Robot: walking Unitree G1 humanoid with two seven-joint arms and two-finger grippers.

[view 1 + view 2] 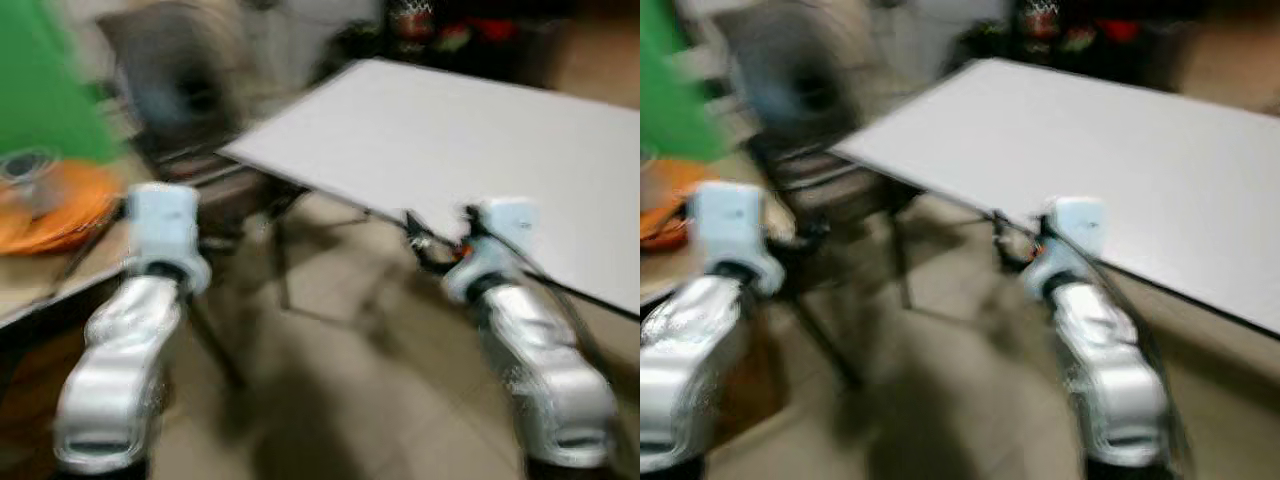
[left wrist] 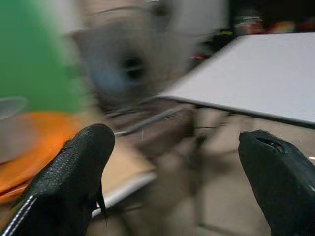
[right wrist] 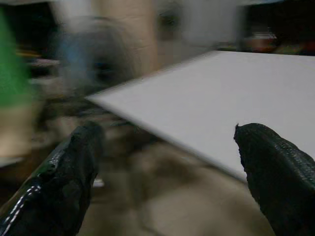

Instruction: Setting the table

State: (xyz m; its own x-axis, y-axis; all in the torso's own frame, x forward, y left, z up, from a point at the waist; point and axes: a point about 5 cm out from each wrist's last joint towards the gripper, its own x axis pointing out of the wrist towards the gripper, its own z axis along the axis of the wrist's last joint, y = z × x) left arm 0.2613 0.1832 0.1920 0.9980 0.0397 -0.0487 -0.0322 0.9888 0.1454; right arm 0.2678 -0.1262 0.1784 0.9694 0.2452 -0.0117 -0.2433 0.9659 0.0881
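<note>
The whole picture is blurred by motion. A white table (image 1: 480, 140) with a bare top stands ahead on the right. On a wooden counter (image 1: 70, 265) at the left lies an orange plate (image 1: 70, 205), with a grey mug (image 1: 28, 175) on it. My left gripper (image 2: 174, 140) is open and empty, held in the air between the counter and the table. My right gripper (image 3: 167, 132) is also open and empty, just short of the table's near edge. Both silver arms reach forward, the left arm (image 1: 140, 330) and the right arm (image 1: 530, 350).
A fan stands between the counter and the table's left corner. A large green shape (image 1: 40, 80) rises behind the plate. Beige tiled floor (image 1: 340, 400) lies below the arms. Dark furniture with red items (image 1: 450, 30) is behind the table.
</note>
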